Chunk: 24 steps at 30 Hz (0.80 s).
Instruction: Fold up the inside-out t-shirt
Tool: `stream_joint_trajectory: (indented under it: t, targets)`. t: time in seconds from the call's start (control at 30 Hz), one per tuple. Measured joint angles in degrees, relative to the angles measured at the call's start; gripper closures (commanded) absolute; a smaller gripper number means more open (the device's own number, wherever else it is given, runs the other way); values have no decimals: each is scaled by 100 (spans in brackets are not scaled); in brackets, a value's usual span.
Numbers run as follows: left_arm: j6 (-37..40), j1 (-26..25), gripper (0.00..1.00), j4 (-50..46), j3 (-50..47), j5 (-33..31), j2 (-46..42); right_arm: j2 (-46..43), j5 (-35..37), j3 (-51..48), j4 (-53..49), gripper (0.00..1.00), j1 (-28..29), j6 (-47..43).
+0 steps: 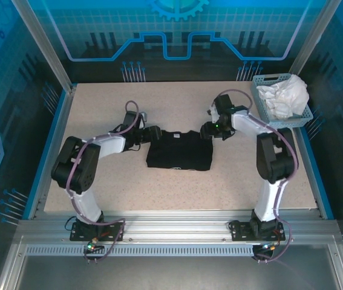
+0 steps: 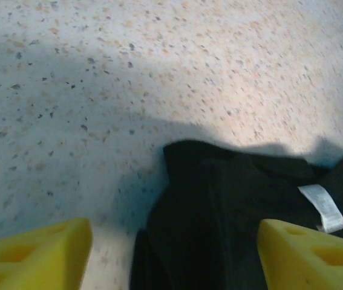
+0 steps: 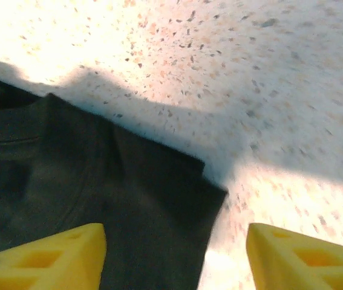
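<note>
From above, the inside-out t-shirt (image 1: 179, 151) lies as a compact black rectangle on the table (image 1: 98, 103). My left gripper (image 1: 155, 134) is at its far left corner and my right gripper (image 1: 206, 130) at its far right. Through the left wrist, my fingers (image 2: 38, 260) are spread wide and empty over that corner, near a white label (image 2: 322, 208). Through the right wrist, the jaws are equally released, straddling the other corner. I judge another fold is beginning: both grippers should drop, pinch every layer, and carry the far edge evenly to the shirt's near edge.

Black-and-white arms (image 1: 107, 145), yellow fingers (image 2: 32, 254)
</note>
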Motion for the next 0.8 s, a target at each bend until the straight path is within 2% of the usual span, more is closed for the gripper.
stream_joint_trajectory:
  t: [0.17,0.33,0.43,0.67,0.77,0.8]
  targets:
    - [-129,-13,16,-295,-105,592,-330,-999,-129,-597,129,28,24,114]
    - [-140,-136,20,-422,-195,1010,-66,-1049,-247,-927,271,28,81,195]
    - [-146,-293,26,-409,-192,1145,170,-1049,-330,-1025,302,28,81,221]
    - [-332,-485,58,-240,-7,1333,498,-1086,-374,-1235,431,29,79,240]
    - [-345,-490,80,-249,50,1360,608,-1147,-378,-1298,446,29,79,240]
    - [-315,-487,90,-251,63,1379,638,-1169,-376,-1303,452,29,79,240]
